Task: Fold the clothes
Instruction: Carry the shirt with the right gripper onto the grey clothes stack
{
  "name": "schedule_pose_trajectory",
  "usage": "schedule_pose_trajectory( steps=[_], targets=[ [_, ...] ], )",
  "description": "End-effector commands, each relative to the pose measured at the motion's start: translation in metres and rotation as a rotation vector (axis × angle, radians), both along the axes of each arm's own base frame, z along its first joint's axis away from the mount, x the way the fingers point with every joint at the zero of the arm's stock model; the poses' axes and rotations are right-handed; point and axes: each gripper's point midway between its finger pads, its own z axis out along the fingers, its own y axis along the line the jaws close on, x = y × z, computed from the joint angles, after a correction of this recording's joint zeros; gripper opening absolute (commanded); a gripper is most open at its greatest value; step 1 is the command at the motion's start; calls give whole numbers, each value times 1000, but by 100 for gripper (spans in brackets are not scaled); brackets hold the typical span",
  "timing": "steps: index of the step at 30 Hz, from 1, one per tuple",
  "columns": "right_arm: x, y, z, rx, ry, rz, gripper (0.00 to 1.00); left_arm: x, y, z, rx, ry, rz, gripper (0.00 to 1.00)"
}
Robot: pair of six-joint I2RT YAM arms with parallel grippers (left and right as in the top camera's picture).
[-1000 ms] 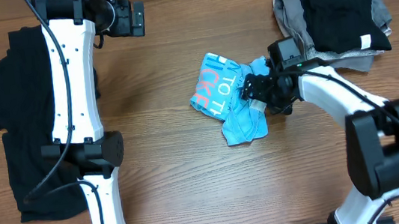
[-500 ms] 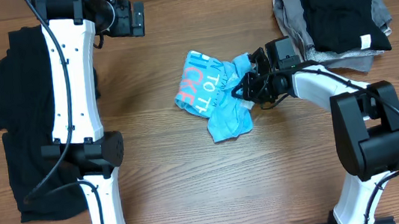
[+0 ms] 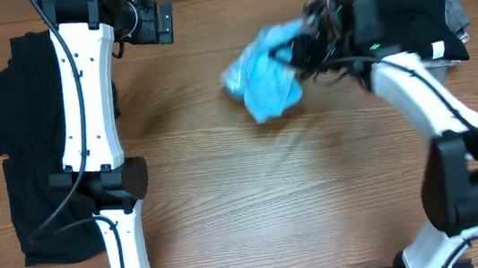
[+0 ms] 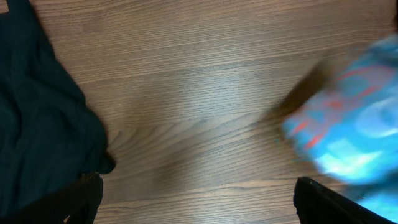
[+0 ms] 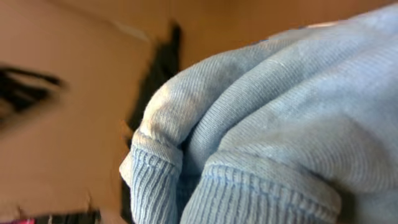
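The light blue T-shirt (image 3: 262,79) hangs bunched and blurred above the table, back of centre. My right gripper (image 3: 303,48) is shut on its upper right edge. Ribbed blue cloth (image 5: 261,137) fills the right wrist view and hides the fingers. The plain black garment (image 3: 7,160) lies spread at the table's left side, partly under my left arm. My left gripper (image 3: 159,21) stands open at the back left, holding nothing. In the left wrist view its fingers (image 4: 336,202) frame bare wood, with the black garment (image 4: 37,124) on the left and the T-shirt (image 4: 354,137) on the right.
A pile of folded grey and black cloth (image 3: 407,20) sits at the back right corner, just to the right of the right gripper. The wooden table (image 3: 274,202) shows bare wood across its middle and front.
The right gripper has shut on the T-shirt and lifted it off the table's middle, carrying it back and to the right. The left arm has not moved.
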Motion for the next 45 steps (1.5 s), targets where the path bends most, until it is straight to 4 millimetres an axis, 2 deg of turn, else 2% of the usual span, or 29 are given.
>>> schedule_pose_trajectory(
  steps=[1, 3, 4, 7, 13, 16, 19, 21, 26, 29, 32, 33, 34, 36, 38, 40, 45],
  targets=[
    [14, -31, 100, 71, -179, -77, 4, -1, 1, 3, 15, -10, -17, 100],
    [23, -50, 117, 71, -217, -121, 4, -1, 1, 3, 15, -10, -17, 100],
    [29, -66, 124, 63, -234, -164, 4, -1, 1, 3, 15, -10, -17, 100],
    [43, -109, 134, 53, -252, -284, 4, -1, 1, 3, 15, -12, -17, 100],
    [58, -188, 136, 16, -281, -482, 4, 1, 1, 4, 14, -18, -17, 100],
    [64, -217, 135, -4, -299, -553, 4, 2, 1, 5, 13, -22, -17, 100],
    [70, -234, 130, -7, -311, -581, 4, 2, 1, 5, 13, -25, -17, 100],
    [75, -247, 117, -12, -289, -608, 4, 2, 1, 5, 13, -26, -16, 100],
    [82, -271, 68, -30, -159, -667, 4, 3, 1, 5, 13, -27, -17, 100],
    [78, -292, 37, -71, -50, -749, 4, 4, 1, 6, 12, -32, -17, 100],
    [67, -316, 14, -123, 42, -838, 4, 5, 1, 7, 11, -39, -17, 100],
    [63, -322, 9, -142, 61, -852, 23, 6, 1, 7, 11, -42, -17, 100],
    [60, -325, 5, -161, 70, -846, 47, 6, 0, 7, 11, -44, -17, 100],
    [50, -330, -4, -186, 111, -838, 81, 7, 0, 7, 10, -47, -17, 100],
    [39, -334, -12, -193, 163, -841, 86, 7, 0, 7, 10, -46, -17, 100],
    [26, -339, -11, -200, 194, -850, 86, 7, 0, 7, 11, -46, -17, 100],
    [-2, -350, 23, -238, 163, -862, 84, 7, 1, 7, 11, -46, -16, 100]
  ],
)
